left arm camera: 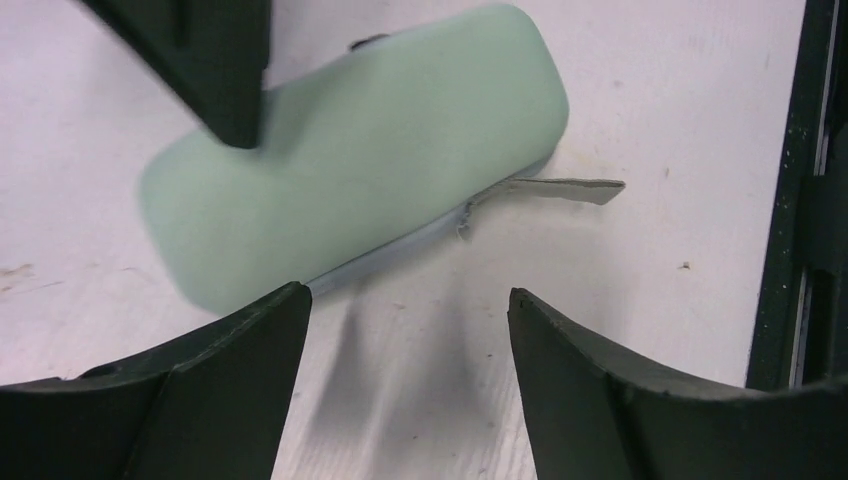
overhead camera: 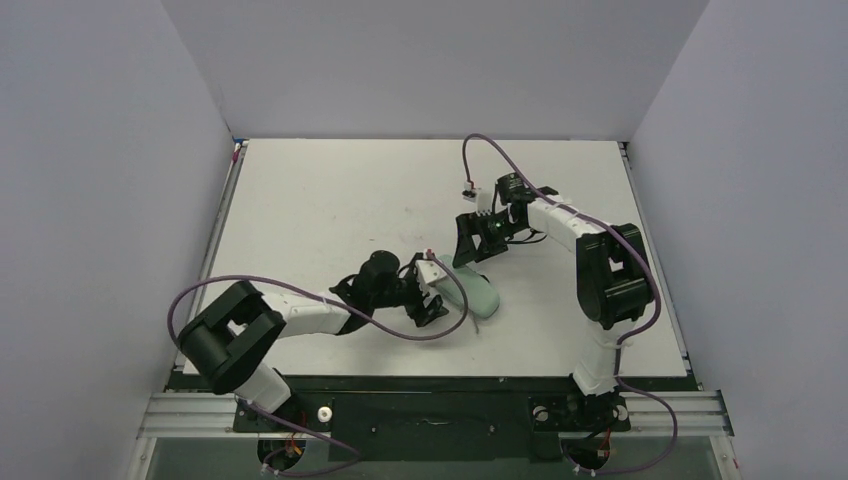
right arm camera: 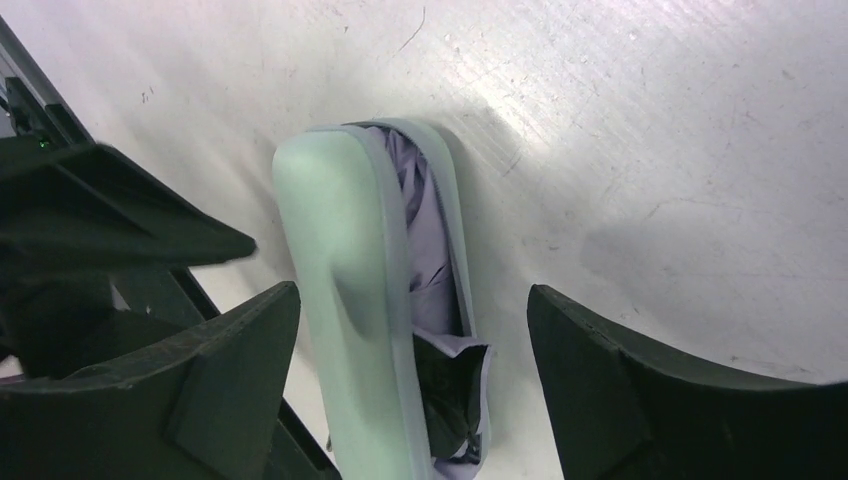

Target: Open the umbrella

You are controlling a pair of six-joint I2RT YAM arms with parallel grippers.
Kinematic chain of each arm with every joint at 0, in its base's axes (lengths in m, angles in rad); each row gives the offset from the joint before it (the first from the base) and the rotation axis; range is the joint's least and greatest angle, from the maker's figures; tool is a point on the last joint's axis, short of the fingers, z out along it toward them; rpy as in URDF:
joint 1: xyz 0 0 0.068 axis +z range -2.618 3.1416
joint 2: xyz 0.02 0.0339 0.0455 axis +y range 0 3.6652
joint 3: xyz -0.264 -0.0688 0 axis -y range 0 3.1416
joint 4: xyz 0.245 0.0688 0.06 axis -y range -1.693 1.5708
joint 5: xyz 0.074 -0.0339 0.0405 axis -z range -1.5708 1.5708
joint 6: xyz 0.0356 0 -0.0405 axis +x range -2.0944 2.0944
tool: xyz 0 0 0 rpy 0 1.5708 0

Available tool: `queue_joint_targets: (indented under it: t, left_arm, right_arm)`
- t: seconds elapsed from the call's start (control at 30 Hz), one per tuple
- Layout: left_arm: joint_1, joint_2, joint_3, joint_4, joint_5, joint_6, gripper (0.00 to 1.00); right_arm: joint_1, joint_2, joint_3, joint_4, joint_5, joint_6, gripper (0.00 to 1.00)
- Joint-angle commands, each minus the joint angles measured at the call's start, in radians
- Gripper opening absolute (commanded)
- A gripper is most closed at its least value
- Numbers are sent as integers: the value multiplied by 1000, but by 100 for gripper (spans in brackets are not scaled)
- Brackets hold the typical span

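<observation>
The umbrella is folded inside a mint-green oval case [overhead camera: 480, 293] lying near the table's front middle. In the right wrist view the case [right arm camera: 335, 280] gapes along its seam, showing the umbrella's lilac fabric [right arm camera: 420, 220] and its black lining [right arm camera: 445, 395]. My right gripper [right arm camera: 415, 300] is open, its fingers on either side of the case's far end; in the top view it [overhead camera: 476, 252] sits just behind the case. My left gripper [left arm camera: 410, 305] is open and empty just in front of the case [left arm camera: 360, 150], at its left side [overhead camera: 438, 297]. The shaft and handle are hidden.
A grey pull tab [left arm camera: 555, 190] sticks out from the case's seam onto the white table [overhead camera: 330, 200]. The black front rail [left arm camera: 800, 200] runs close by on the near side. Grey walls enclose the table on three sides.
</observation>
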Motion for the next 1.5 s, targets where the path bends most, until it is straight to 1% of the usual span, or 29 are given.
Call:
queue_joint_targets:
  t: [0.0, 0.1, 0.13, 0.17, 0.2, 0.23, 0.27, 0.3, 0.33, 0.37, 0.4, 0.47, 0.53, 0.63, 0.77, 0.8, 0.83, 0.87, 0.9, 0.93, 0.97, 1.03, 1.2, 1.37, 1.47]
  left_arm:
    - [75, -129, 11, -121, 58, -16, 71]
    - [129, -184, 11, -190, 45, -17, 71]
    - [140, -205, 11, -201, 41, -18, 71]
    - [163, -213, 12, -222, 32, -23, 71]
    - [174, -227, 12, -233, 28, -26, 71]
    - [196, -234, 13, -251, 22, -35, 71]
    - [204, -236, 14, -259, 20, -44, 71]
    - [220, -233, 14, -272, 12, -48, 70]
    - [223, -231, 15, -276, 7, -53, 70]
    - [227, -226, 17, -284, -7, -56, 69]
    - [227, -224, 18, -286, -12, -63, 69]
    - [228, -213, 22, -290, -22, -74, 68]
    - [229, -203, 26, -287, -32, -86, 68]
    - [228, -192, 30, -282, -49, -94, 68]
    - [229, -195, 31, -280, -61, -95, 68]
    - [229, -197, 30, -278, -63, -96, 68]
    - [229, -201, 28, -277, -64, -100, 68]
    - [229, -203, 26, -276, -63, -101, 68]
    - [229, -211, 25, -275, -64, -102, 68]
    - [228, -214, 22, -274, -63, -103, 68]
    - [228, -219, 21, -274, -64, -103, 68]
    - [229, -228, 19, -279, -70, -104, 68]
    - [265, -272, 6, -297, -87, -139, 68]
    - [366, -334, 1, -342, -137, -223, 68]
    - [421, -381, 9, -370, -165, -245, 69]
  right_arm:
    - [-23, -47, 69, -113, -14, -88, 77]
    - [-52, -66, 54, -149, -8, -109, 70]
    - [-70, -72, 47, -152, 3, -115, 65]
    - [-86, -73, 32, -155, 11, -117, 62]
    - [-94, -71, 26, -155, 28, -115, 55]
    - [-106, -62, 16, -154, 33, -115, 51]
    - [-110, -57, 12, -154, 48, -114, 44]
    - [-113, -46, 8, -154, 56, -115, 39]
    - [-113, -41, 6, -153, 60, -119, 32]
    - [-109, -32, 5, -153, 60, -121, 29]
    - [-106, -29, 7, -154, 59, -123, 24]
    - [-89, -23, 9, -156, 57, -128, 17]
    - [-67, -21, 8, -164, 55, -140, 15]
    - [-24, -25, 7, -181, 53, -164, 18]
    - [20, -39, 7, -218, 63, -210, 33]
    - [29, -44, 10, -227, 63, -218, 36]
    - [33, -52, 15, -234, 63, -219, 42]
    - [38, -57, 19, -237, 60, -219, 45]
    - [41, -67, 22, -240, 58, -215, 51]
    - [46, -71, 26, -242, 59, -213, 54]
    - [51, -82, 29, -242, 61, -209, 59]
    - [69, -98, 28, -245, 76, -211, 65]
    - [148, -144, 1, -227, 152, -203, 67]
    - [234, -187, -54, -159, 272, -134, 68]
    - [284, -203, -83, -133, 357, -109, 68]
